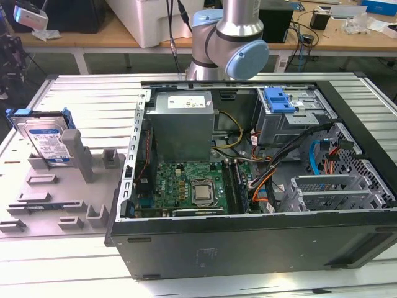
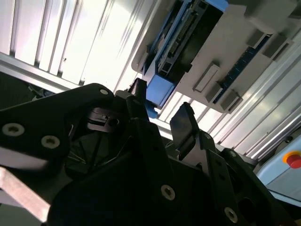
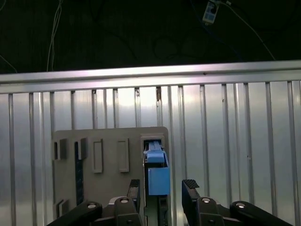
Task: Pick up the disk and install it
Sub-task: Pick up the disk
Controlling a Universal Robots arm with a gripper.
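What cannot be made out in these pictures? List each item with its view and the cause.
- Exterior view: the arm is cut off by the top edge.
- First wrist view: the disk is seen edge-on beyond the open jaws, hiding its label face.
- Second wrist view: the disk runs off the frame edge, label side turned away.

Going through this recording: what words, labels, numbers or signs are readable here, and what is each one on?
On the disk: white-and-blue label, print too small to read.
On the power supply box: top label, print blurred.
On the computer case: faint mark on the outer wall, unreadable.
No text is legible in either wrist view.
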